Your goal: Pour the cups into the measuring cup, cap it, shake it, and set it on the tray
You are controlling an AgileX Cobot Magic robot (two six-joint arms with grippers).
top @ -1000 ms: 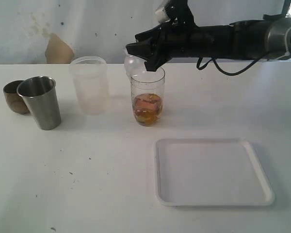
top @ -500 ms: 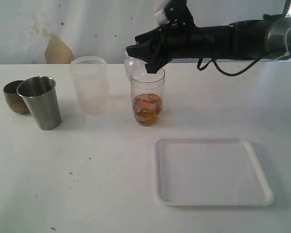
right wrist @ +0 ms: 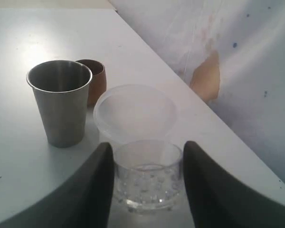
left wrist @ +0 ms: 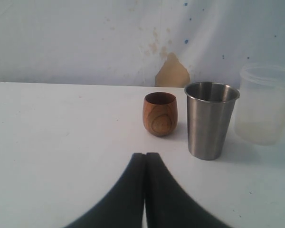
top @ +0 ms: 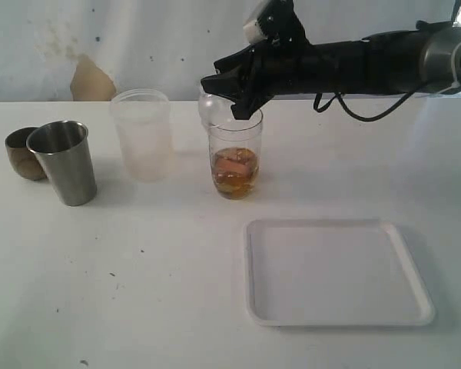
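While the tray (top: 338,273) lies nearest me, the measuring cup (top: 234,157) stands just beyond it with amber liquid inside, so I judge capping is the step in hand. My right gripper (top: 240,108) is clamped on the dome lid (top: 209,106) by its top; next I must centre it and press down squarely. My left gripper (left wrist: 145,190) has its jaws together.
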